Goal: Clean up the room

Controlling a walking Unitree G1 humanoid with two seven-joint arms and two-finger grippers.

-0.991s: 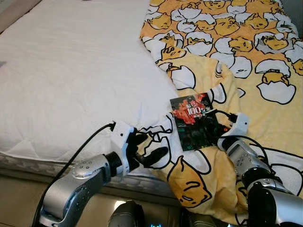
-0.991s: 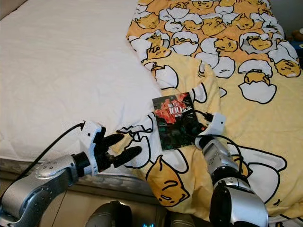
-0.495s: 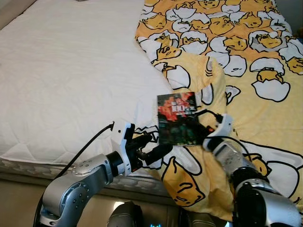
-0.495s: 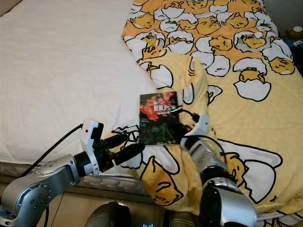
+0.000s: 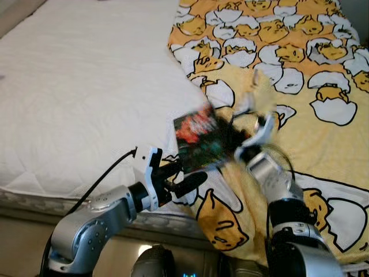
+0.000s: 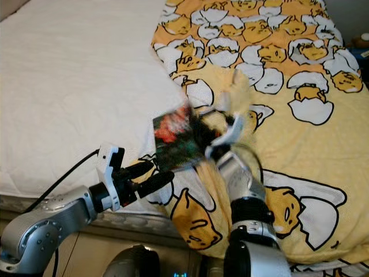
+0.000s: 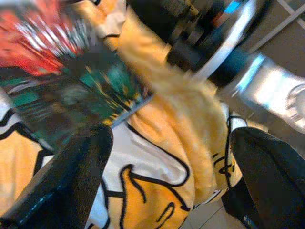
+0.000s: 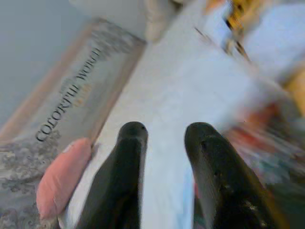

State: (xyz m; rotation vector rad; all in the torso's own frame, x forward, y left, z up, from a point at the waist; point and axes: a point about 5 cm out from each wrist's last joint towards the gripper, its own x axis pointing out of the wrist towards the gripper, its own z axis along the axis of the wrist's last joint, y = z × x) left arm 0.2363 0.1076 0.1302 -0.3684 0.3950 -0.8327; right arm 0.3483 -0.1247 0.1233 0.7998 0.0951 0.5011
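Observation:
A dark book (image 5: 199, 138) with a red and green cover is tilted and blurred just above the yellow egg-print blanket (image 5: 300, 69), near the bed's front edge. My right gripper (image 5: 230, 137) is at the book's right edge and is not holding it. In the right wrist view the gripper (image 8: 164, 131) shows a narrow gap, with the blurred book (image 8: 267, 143) beside one finger. My left gripper (image 5: 189, 175) is open, low at the mattress edge, just below and in front of the book. The left wrist view has the book (image 7: 57, 81) right above those fingers.
The white quilted mattress (image 5: 86, 86) covers the left half of the bed, and its front edge (image 5: 34, 199) drops to the floor. A pink pillow (image 8: 62, 176) and a lettered panel (image 8: 71, 100) lie at the bed's far end.
The right gripper has moved the book left across the blanket toward the left gripper, and the book now tilts and blurs. The left gripper stays open near the bed edge.

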